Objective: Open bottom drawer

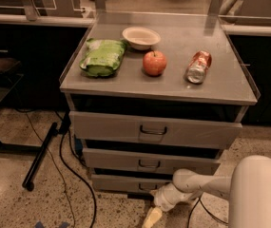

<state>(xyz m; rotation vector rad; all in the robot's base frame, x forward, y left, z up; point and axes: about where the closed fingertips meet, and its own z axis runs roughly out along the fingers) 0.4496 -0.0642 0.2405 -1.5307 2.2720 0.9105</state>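
Observation:
The bottom drawer point(120, 183) is the lowest and narrowest grey front of the three, shut flush under the middle drawer point(149, 161). Its small dark loop handle point(146, 187) shows at centre, partly behind my wrist. My gripper point(151, 217) hangs from the white arm point(199, 186) just below and in front of that handle, near the floor, with a pale fingertip pointing down.
The top drawer point(154, 129) is the widest front. On the cabinet top lie a green bag point(101, 57), a white bowl point(141, 37), a red apple point(154, 62) and a tipped can point(198, 66). Black cables point(71, 170) and a dark bar point(40, 158) lie on the floor at left.

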